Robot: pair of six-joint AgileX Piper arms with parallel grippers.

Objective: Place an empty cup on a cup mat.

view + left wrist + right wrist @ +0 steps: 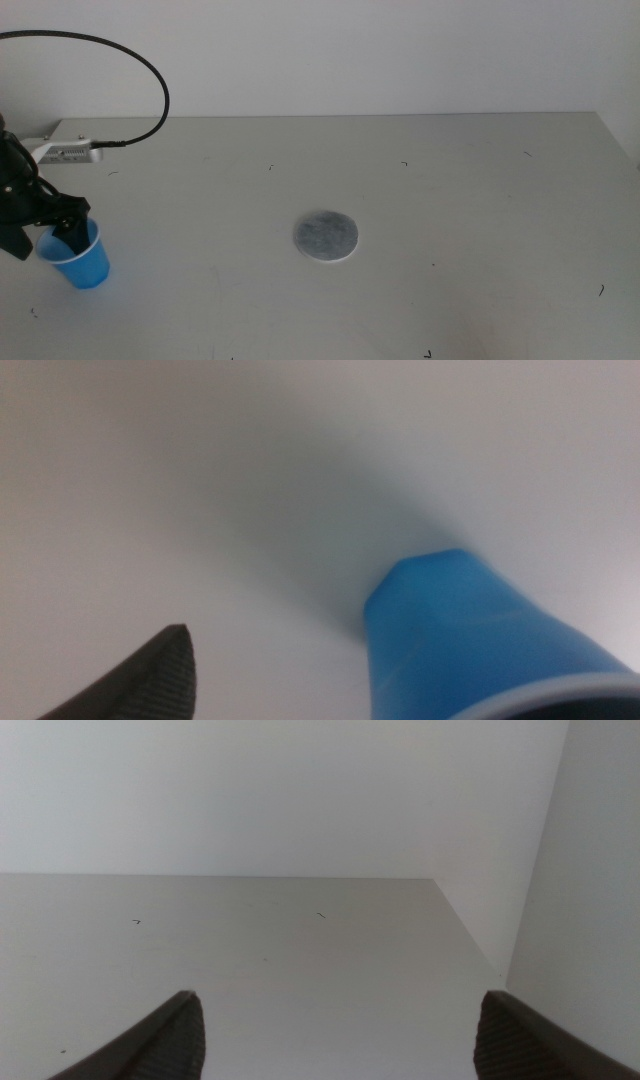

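Observation:
The blue cup [82, 258] stands at the far left of the table, mouth up and empty. My left gripper [58, 224] is at its rim, jaws open. One jaw reaches into the cup's mouth. In the left wrist view the cup [480, 645] fills the lower right and hides one jaw. The other finger [150, 680] is well apart from the cup. The round grey cup mat [326, 236] lies bare at the table's middle, far to the right of the cup. My right gripper [335, 1040] is open and empty, out of the middle view.
A black cable [140, 60] loops over the back left of the table [480, 200]. The right wrist view shows the table's far corner and a white wall [590, 870].

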